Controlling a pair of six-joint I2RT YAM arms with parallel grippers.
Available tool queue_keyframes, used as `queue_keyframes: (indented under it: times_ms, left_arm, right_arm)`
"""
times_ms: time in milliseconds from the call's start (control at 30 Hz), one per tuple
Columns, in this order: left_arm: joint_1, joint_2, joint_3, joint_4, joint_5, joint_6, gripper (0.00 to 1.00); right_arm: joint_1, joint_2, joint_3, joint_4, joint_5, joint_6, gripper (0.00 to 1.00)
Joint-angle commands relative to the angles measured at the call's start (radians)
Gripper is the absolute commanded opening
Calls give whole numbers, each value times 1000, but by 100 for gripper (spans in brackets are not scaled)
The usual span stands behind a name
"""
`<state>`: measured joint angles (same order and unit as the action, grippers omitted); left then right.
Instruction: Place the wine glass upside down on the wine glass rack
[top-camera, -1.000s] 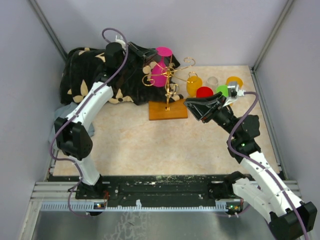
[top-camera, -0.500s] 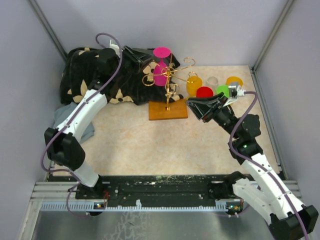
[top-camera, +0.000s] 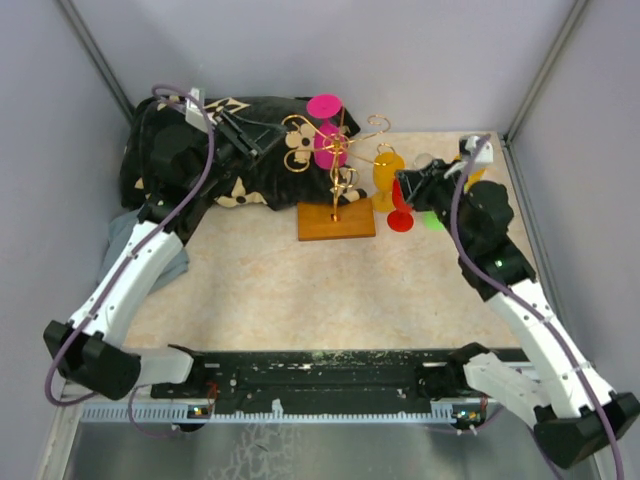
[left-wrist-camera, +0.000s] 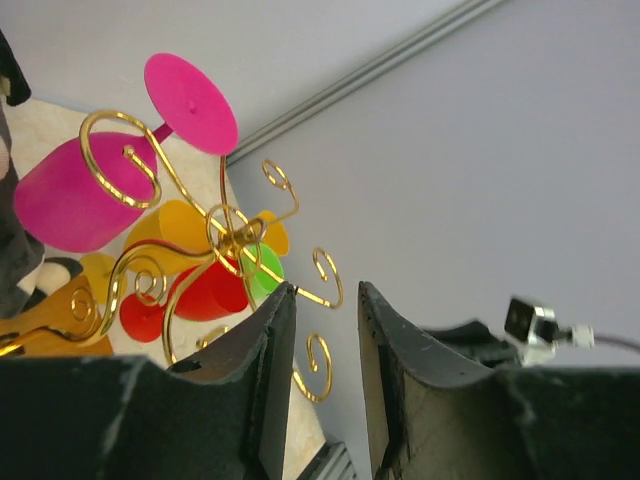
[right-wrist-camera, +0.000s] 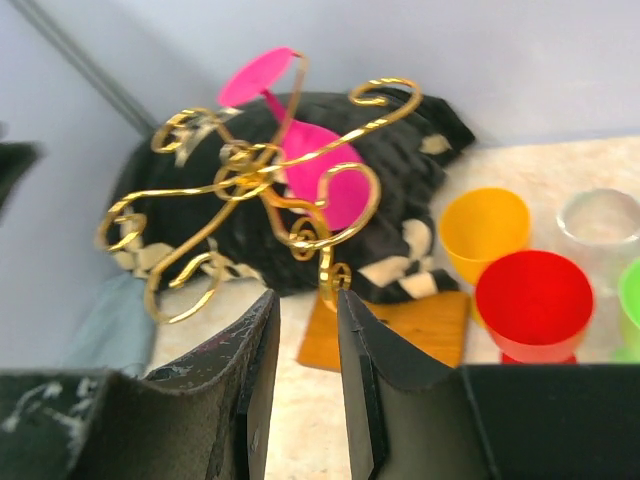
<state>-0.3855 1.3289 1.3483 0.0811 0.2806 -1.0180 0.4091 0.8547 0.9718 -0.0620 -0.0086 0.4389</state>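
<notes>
1. Your left gripper (top-camera: 255, 135) hovers over the black flowered cloth (top-camera: 140, 165) at the far left of the counter (top-camera: 260, 270) and points toward the rack. In its wrist view (left-wrist-camera: 325, 290) the jaws stand slightly apart with nothing between them.
2. The wine glass rack (top-camera: 345, 165) stands on its wooden base (top-camera: 335, 222) just beside the cloth's right edge, between your two grippers.
3. The pink wine glass (top-camera: 330, 148) hangs upside down in the rack's gold arms, foot on top and bowl below. Neither gripper touches it.
4. Just right of the rack, an orange glass (top-camera: 388, 172), a red glass (right-wrist-camera: 530, 300), a green glass (right-wrist-camera: 630, 300) and a clear glass (right-wrist-camera: 600, 220) stand close together.
5. Your right gripper (top-camera: 403, 185) hovers above the red glass and faces the rack. Its jaws are narrowly apart and hold nothing.
</notes>
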Motion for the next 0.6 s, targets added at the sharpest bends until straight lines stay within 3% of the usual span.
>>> queue_keyframes:
  times_ms: [0,300,567]
  left_arm:
    - [2,-117,-91,-5,-3,118,38]
    - [2,-291,-177,-71,-48,229,41]
    - [2,-333,-224,-95,-21,254,41]
  right_arm:
    - [-6,159,147,-183,147,-67,30]
    - [-9,377,275,-247,280,-88,30]
    - [-36,480,301,-263,255,-90,30]
